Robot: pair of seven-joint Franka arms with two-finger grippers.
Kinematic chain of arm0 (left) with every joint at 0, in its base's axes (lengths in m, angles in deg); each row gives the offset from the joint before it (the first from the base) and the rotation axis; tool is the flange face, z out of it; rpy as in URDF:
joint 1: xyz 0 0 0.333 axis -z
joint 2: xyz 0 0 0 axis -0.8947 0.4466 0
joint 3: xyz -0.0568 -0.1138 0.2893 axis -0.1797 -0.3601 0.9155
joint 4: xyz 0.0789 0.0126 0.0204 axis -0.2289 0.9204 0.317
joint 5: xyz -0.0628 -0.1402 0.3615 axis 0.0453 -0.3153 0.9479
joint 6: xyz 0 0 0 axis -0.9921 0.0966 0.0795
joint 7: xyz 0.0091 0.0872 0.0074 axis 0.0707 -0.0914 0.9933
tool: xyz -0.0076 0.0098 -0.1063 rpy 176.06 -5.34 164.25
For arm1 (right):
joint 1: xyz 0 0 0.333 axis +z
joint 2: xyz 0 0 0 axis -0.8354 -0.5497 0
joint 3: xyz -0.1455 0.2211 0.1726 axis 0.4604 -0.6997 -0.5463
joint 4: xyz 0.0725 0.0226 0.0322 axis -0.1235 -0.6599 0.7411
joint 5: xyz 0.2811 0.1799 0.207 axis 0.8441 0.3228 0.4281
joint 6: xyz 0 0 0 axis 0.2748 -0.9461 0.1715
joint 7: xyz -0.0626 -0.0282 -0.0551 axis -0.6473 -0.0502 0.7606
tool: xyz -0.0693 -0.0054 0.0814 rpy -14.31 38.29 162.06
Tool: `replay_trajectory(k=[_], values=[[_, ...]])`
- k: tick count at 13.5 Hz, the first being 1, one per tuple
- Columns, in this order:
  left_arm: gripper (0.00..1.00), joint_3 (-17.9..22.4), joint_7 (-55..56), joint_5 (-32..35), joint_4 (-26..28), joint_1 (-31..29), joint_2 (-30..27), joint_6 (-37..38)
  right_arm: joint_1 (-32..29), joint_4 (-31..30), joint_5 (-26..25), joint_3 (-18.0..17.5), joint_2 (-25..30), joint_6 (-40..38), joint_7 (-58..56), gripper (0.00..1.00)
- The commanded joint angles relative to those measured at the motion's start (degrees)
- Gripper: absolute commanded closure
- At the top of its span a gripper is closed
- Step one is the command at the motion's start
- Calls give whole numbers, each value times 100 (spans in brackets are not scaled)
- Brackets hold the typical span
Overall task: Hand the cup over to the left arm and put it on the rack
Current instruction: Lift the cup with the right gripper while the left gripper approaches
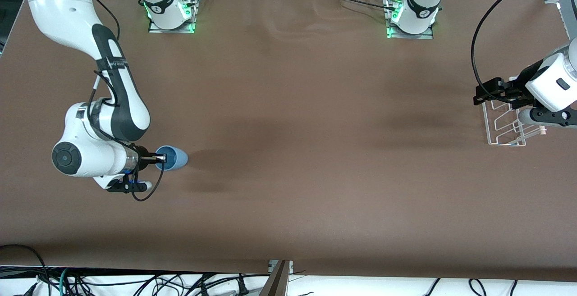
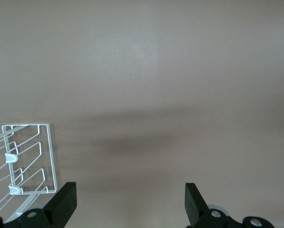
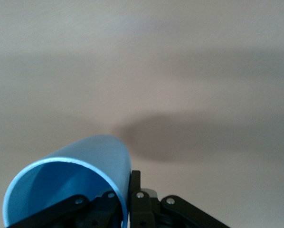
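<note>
Gripping the cup by its rim, your right end effector had one finger inside the mouth and one outside, pinching the wall — a hold that left the closed base and most of the body free, presumably so the other arm could take it there. The cup lay on its side in that grip, mouth toward the wrist, base pointing toward the left arm's end of the tabletop, over the right arm's end of it; whether it touched the surface you could not tell.

Your left end effector waited over the rack at the left arm's end, its fingers spread wide and holding nothing, well apart from the cup. That probably kept it close to the drop-off until the handover.

The cup was light blue, smooth, tapered and handleless, with a thin rim. The rack was white wire, standing on the tabletop with a pale rod at one end.
</note>
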Motion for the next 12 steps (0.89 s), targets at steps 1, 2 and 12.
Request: replay_trajectory(k=[1,2,12], values=[[0,-19,-21,5,-52,38,139,-20,154,681,787,-188,35,-1030,904,100],[0,-37,-117,-30,-43,65,175,-20,154,874,1217,-346,61,-1234,1377,100],[0,-554,-4360,-1928,45,461,272,-327,715,1078,4147,-2527,61,1125,6064,100]])
